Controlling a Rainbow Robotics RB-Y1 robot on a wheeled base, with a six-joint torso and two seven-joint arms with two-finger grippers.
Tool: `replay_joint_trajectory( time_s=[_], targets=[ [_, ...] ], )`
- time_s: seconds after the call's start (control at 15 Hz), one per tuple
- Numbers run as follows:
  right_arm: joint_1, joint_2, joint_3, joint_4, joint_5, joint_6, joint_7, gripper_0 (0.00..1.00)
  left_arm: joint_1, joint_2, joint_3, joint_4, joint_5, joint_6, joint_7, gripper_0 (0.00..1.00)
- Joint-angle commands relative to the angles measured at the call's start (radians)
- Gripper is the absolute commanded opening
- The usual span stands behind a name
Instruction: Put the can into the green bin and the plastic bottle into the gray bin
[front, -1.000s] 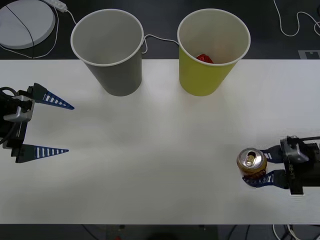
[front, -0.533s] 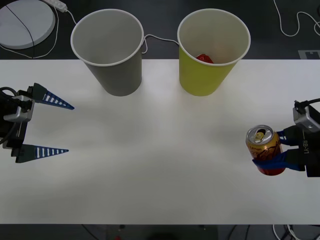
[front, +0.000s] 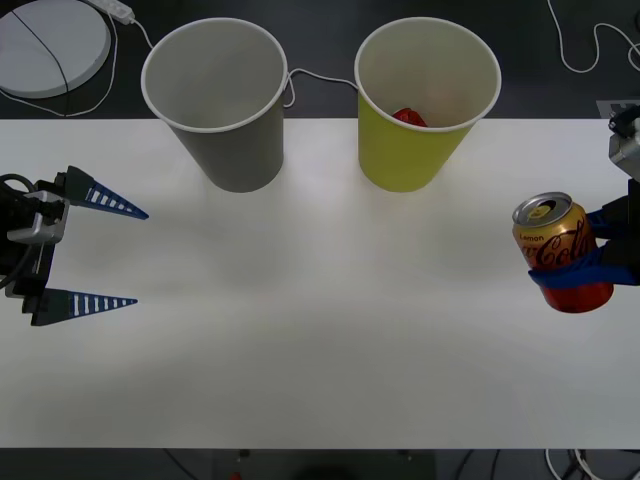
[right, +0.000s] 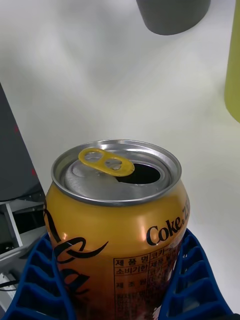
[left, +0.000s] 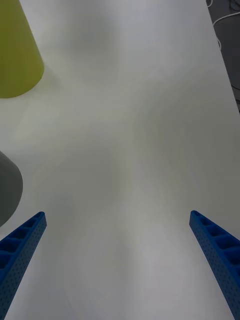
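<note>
Right gripper (front: 585, 262): at the right edge of the front view, raised off the counter, blue ribbed jaws clamped on the can (front: 560, 250), held tilted. Left gripper (front: 95, 252): at the left edge, raised over the counter, jaws spread wide, holding nothing.

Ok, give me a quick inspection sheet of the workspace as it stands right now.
Surface: white table, bare in the middle.
Job's things: can tilted, held at the table's right edge; green bin upright with something red inside; gray bin upright beside it; plastic bottle, nothing seen.
Clutter: nothing seen.
Grippers: right tool shut on the can; left tool open, at the table's left edge.
Cables: white cords behind the table.
Surroundings: round white disc behind the table's far left corner.
</note>
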Motion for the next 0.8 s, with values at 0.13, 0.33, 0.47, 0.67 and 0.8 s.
replay_joint_trajectory(
  time_s=[0.13, 0.33, 0.47, 0.67, 0.8],
  targets=[
    [-0.165, -0.134, 0.083, 0.003, -0.013, 0.0, -0.191, 0.0, 0.0, 0.0, 0.0, 0.0, 0.0, 0.0, 0.0, 1.0],
    [-0.341, -0.19, 0.204, 0.063, -0.009, -0.001, -0.258, 0.0, 0.0, 0.0, 0.0, 0.0, 0.0, 0.0, 0.0, 1.0],
    [-0.458, -0.206, 0.298, 0.134, -0.006, 0.0, -0.258, 0.0, 0.0, 0.0, 0.0, 0.0, 0.0, 0.0, 0.0, 1.0],
    [-0.706, -0.214, 0.497, 0.286, -0.001, -0.008, -0.258, 0.0, 0.0, 0.0, 0.0, 0.0, 0.0, 0.0, 0.0, 1.0],
    [-0.873, -0.205, 0.64, 0.407, 0.005, -0.008, -0.258, 0.0, 0.0, 0.0, 0.0, 0.0, 0.0, 0.0, 0.0, 1.0]
  ],
)
